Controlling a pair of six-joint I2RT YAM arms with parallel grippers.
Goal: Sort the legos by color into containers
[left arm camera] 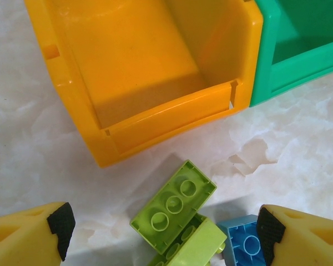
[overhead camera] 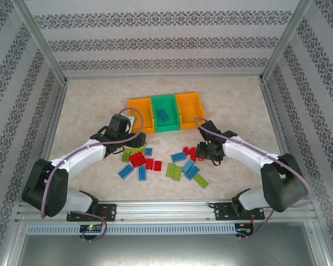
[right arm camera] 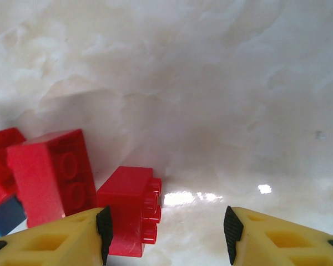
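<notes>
- The three containers (overhead camera: 165,128) stand in a row touching one another at the far middle of the marbled table (overhead camera: 238,105): an orange bin (overhead camera: 143,111) on the left, a green bin (overhead camera: 172,105) in the centre and a second orange bin (overhead camera: 190,105) on the right.
- One blue lego (overhead camera: 164,115) lies inside the green bin.
- The loose legos (overhead camera: 175,172) (red, blue and lime mixed together) are scattered on the table in front of the bins, between the two arms.
- The left gripper (overhead camera: 134,145) hangs over the left end of the scatter, just in front of the left orange bin.
- In the left wrist view its fingers (left arm camera: 61,227) are spread wide and clamp nothing. A lime brick (left arm camera: 175,205) lies tilted between them, free of both pads, with more lime under it.
- A blue brick (left arm camera: 241,244) sits just beside the right-hand finger there, and the near wall of the orange bin is just beyond the lime brick.
- The right gripper (overhead camera: 202,151) is low over the right end of the scatter, well in front of the right orange bin.
- In the right wrist view its fingers (right arm camera: 231,233) stand partly apart and grip nothing. A red brick (right arm camera: 127,216) lies on its side against the left-hand finger, studs facing into the gap, with bare table between it and the other finger.
- A second red brick (right arm camera: 53,172) stands on edge just left of the first.
</notes>
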